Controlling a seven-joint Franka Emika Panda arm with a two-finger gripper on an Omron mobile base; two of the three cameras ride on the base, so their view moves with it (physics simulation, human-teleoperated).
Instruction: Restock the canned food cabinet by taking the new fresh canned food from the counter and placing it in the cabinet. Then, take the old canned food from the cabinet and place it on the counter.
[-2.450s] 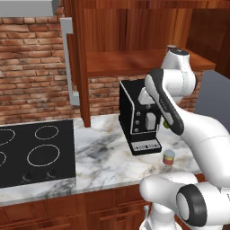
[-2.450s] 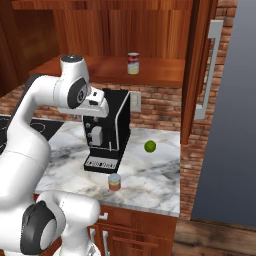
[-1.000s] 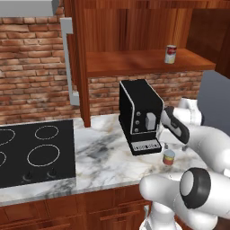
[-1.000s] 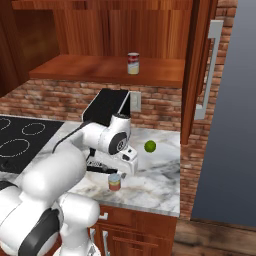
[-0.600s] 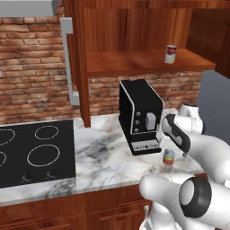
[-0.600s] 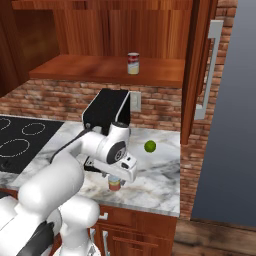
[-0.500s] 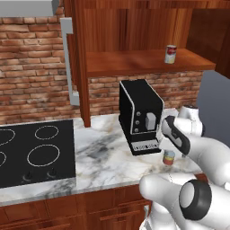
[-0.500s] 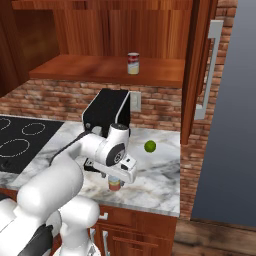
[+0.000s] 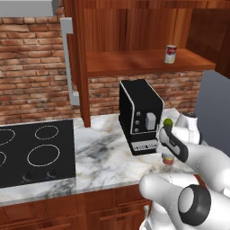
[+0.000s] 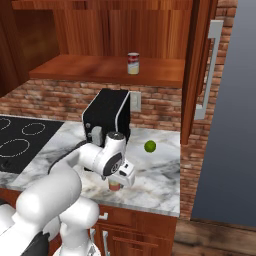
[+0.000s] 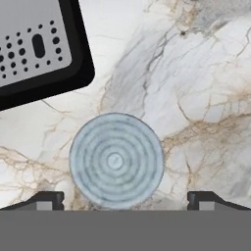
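Note:
The new fresh canned food [image 11: 115, 161] stands upright on the marble counter [image 9: 103, 150], its ringed silver top facing the hand camera. My gripper [image 11: 126, 201] hovers straight over it, open, one fingertip [image 11: 46, 200] on each side and both clear of the tin. From the base views the hand [image 10: 121, 173] hangs low above the tin [image 10: 115, 187] [image 9: 168, 160], just in front of the coffee machine. The old canned food [image 9: 170, 54] [image 10: 133, 63], red and white, sits on the open cabinet's shelf [image 9: 134, 64].
A black coffee machine [image 9: 140, 114] [image 10: 106, 117] stands just behind the tin, its base corner [image 11: 44, 49] close by. A small green ball [image 10: 149, 146] lies to the right. The black stovetop [image 9: 31, 150] is at the left. The cabinet door with grey bar handle [image 10: 207, 70] stands open.
The arm swung down from in front of the shelf to just above the yellow-and-orange tin, and sank slightly in the last half second. Both tins stayed put.

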